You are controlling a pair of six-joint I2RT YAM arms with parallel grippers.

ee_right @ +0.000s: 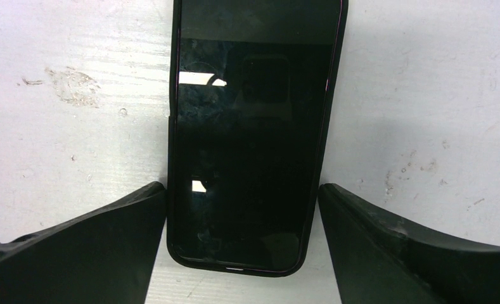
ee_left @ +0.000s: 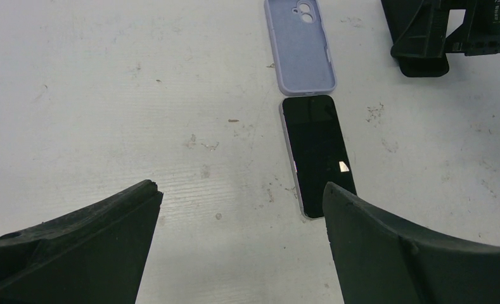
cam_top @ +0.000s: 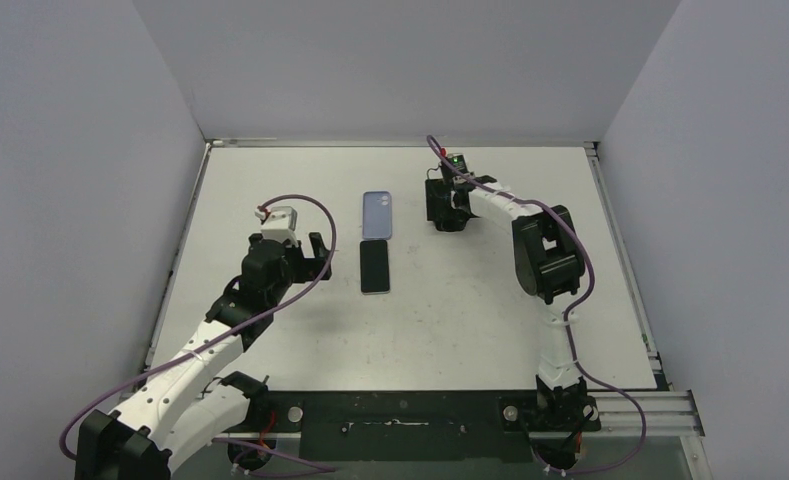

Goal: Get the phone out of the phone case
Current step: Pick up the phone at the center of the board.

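**Operator:** Which way is the phone lying under my right arm?

**Spotter:** In your right wrist view the phone (ee_right: 247, 158) lies flat with its screen up, inside its black case (ee_right: 172, 152). Its long axis runs straight up and down the frame. One rounded short end sits at bottom centre, and the other end runs off the top edge.

**Operator:** Where is it relative to the fingers?

**Spotter:** It's between them. Your right gripper (ee_right: 243, 187) straddles the lower end of the phone. The finger at lower left has its tip right at the case's left long edge. The finger at lower right sits just beside the right long edge. The fingers are wide apart, about as wide as the case. I cannot tell whether they are pressing on it.

**Operator:** Can I see it from above?

**Spotter:** Only partly. In the top view your right gripper (cam_top: 448, 213) is right of centre in the upper half of the table (cam_top: 470, 330), and it hides most of the phone.

**Operator:** And my left arm?

**Spotter:** Your left gripper (cam_top: 320, 256) hovers left of centre with its fingers spread wide, holding nothing. In its wrist view a second phone (ee_left: 317, 155), bare and screen up, runs lengthwise up the frame. Its near end is just beside the lower-right fingertip. A lilac case (ee_left: 301, 47) lies empty above it, end to end and touching or nearly so, with the camera cut-out at the top.
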